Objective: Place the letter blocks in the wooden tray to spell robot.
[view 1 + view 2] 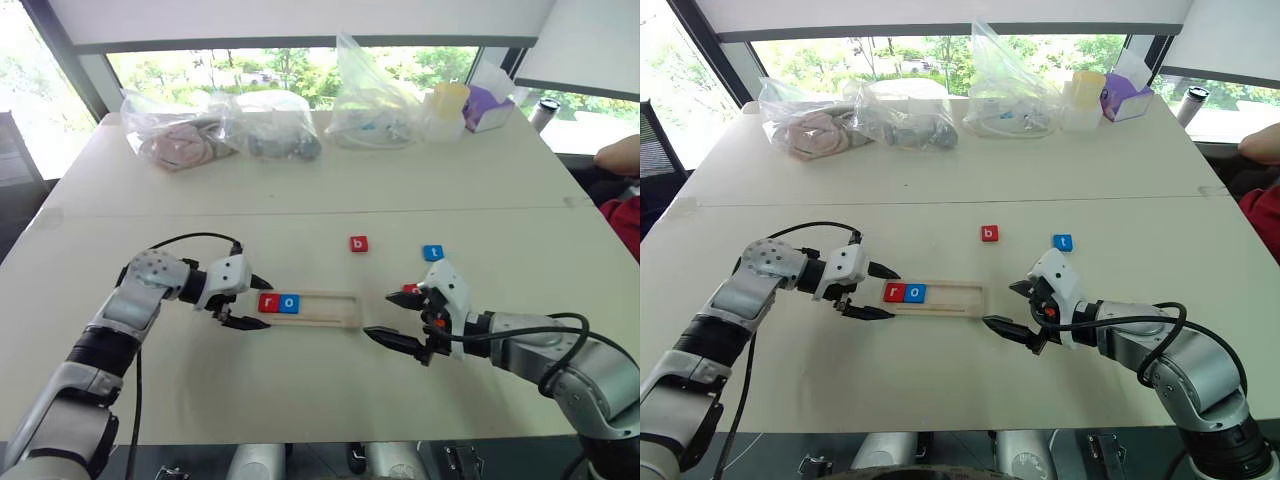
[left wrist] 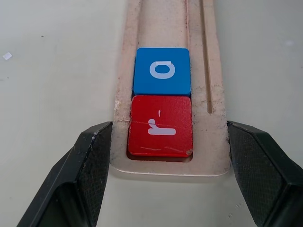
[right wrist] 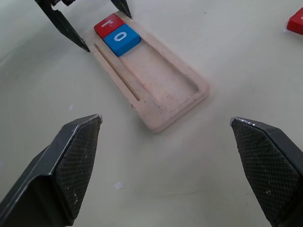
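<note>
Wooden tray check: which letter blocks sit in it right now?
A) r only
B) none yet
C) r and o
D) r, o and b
C: the wooden tray holds the red r block and the blue o block side by side at its left end, while the red b block and the blue t block lie on the table beyond it.

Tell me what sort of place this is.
Probably an office or lab room set up for robot trials. A wide pale table stands against big windows looking onto trees; plastic bags of oddments and a tissue box line its far edge, and a seated person's arm shows at the side.
</note>
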### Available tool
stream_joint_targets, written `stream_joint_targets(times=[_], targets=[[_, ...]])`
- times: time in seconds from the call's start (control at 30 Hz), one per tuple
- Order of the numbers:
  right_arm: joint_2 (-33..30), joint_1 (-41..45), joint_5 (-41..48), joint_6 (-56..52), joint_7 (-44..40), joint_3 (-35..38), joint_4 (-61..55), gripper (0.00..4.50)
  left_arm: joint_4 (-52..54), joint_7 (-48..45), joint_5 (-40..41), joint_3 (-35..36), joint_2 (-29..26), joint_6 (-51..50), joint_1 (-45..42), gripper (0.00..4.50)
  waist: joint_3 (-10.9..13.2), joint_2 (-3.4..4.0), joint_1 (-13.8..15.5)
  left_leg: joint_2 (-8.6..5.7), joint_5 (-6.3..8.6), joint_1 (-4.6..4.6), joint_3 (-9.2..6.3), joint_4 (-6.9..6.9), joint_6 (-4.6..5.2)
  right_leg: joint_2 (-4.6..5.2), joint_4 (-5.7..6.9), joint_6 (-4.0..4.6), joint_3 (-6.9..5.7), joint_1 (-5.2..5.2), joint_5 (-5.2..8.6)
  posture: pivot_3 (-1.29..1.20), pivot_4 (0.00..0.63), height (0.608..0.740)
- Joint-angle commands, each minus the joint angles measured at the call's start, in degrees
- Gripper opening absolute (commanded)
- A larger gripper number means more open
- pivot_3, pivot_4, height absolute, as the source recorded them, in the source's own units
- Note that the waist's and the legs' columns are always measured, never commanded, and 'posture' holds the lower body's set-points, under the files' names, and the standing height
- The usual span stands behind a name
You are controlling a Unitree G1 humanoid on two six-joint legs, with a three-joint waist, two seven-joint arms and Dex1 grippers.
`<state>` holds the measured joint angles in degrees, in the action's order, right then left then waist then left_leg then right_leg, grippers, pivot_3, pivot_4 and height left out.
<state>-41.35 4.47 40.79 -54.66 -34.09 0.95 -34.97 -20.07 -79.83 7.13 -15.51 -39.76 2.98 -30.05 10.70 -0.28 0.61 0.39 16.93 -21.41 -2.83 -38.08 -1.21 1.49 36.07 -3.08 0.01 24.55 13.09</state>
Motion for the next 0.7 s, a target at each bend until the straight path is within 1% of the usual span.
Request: stream_joint_targets(times=[0.03, 0.17, 0.27, 0.33, 0.4, 0.47, 0.53, 0.57, 0.7], targets=[[0.4, -0.1, 0.7, 0.0, 0.8, 1.2, -2.5, 4.50, -0.7, -1.6, -1.0, -1.1, 0.1, -0.6, 0.6, 4.43, 0.0, -0.02, -0.1, 0.00, 0.00, 0.00, 0.00, 0.00, 0.00, 0.00, 0.00, 0.00, 0.00, 0.00, 0.00, 0.00, 0.150, 0.740], [0.7, 0.6, 0.9, 0.0, 1.5, 1.4, -1.7, 4.50, 0.6, 0.1, -2.0, -0.3, -0.3, 0.5, 1.7, 4.43, 0.0, -0.01, -0.1, 0.01, 0.02, -0.01, 0.00, 0.01, 0.02, 0.00, 0.00, -0.02, 0.00, 0.00, 0.00, 0.00, 0.150, 0.740], [1.7, 1.8, 0.0, 0.5, 2.9, 1.4, -0.6, 4.50, 3.6, 0.1, -1.5, 0.5, -1.8, -0.9, 3.7, 4.43, 0.0, -0.02, -0.2, 0.03, 0.02, 0.00, 0.00, 0.01, 0.03, 0.00, 0.01, -0.02, 0.01, 0.00, 0.00, 0.00, 0.150, 0.740], [3.5, 4.5, -1.7, 0.9, 5.4, 1.0, 1.4, 4.50, 6.6, -0.1, -0.4, 1.7, -3.5, -3.3, 5.2, 4.43, 0.0, -0.02, -0.6, 0.11, 0.02, 0.02, 0.01, 0.01, 0.03, -0.01, 0.02, -0.02, 0.02, 0.00, 0.01, 0.00, 0.150, 0.740], [5.5, 9.5, -7.0, 1.2, 9.9, -2.4, 5.5, 4.50, 11.1, -0.8, 1.8, 3.8, -6.4, -7.2, 7.4, 4.43, 0.0, -0.10, -1.7, 0.15, 0.02, 0.03, 0.01, 0.01, 0.03, -0.05, 0.04, -0.01, 0.02, 0.01, 0.01, 0.00, 0.150, 0.740], [9.7, 14.4, -10.5, -0.5, 15.1, -4.6, 10.6, 4.50, 14.7, -0.4, 3.9, 6.0, -8.6, -11.1, 9.2, 4.43, 0.1, -0.16, -2.4, 0.25, 0.02, 0.03, 0.07, 0.02, 0.03, -0.10, 0.04, 0.05, 0.06, 0.07, -0.02, 0.00, 0.150, 0.740], [18.7, 20.4, -13.0, -3.2, 23.3, -4.2, 18.4, 4.50, 17.7, 1.3, 7.1, 9.9, -10.4, -16.1, 10.5, 4.43, 0.1, -0.18, -2.6, 0.30, 0.02, 0.03, 0.05, 0.05, 0.03, -0.24, 0.08, 0.09, 0.06, 0.11, -0.04, 0.00, 0.150, 0.740], [22.1, 22.5, -14.1, -3.7, 25.9, -4.0, 21.3, 4.50, 18.8, 2.1, 8.2, 11.5, -11.1, -18.0, 10.8, 4.43, 0.1, -0.24, -2.9, 0.33, 0.02, 0.02, 0.02, 0.06, 0.03, -0.34, 0.14, 0.09, 0.09, 0.14, -0.06, 0.00, 0.150, 0.740], [28.8, 27.5, -18.0, -3.9, 29.2, -5.3, 27.6, 4.50, 23.1, 6.0, 12.7, 17.4, -12.5, -26.0, 10.6, 4.43, 0.1, -0.22, -2.4, 0.49, 0.02, -0.15, -0.19, 0.12, 0.03, -0.60, 0.24, 0.29, 0.03, 0.37, -0.29, 0.00, 0.150, 0.740]])
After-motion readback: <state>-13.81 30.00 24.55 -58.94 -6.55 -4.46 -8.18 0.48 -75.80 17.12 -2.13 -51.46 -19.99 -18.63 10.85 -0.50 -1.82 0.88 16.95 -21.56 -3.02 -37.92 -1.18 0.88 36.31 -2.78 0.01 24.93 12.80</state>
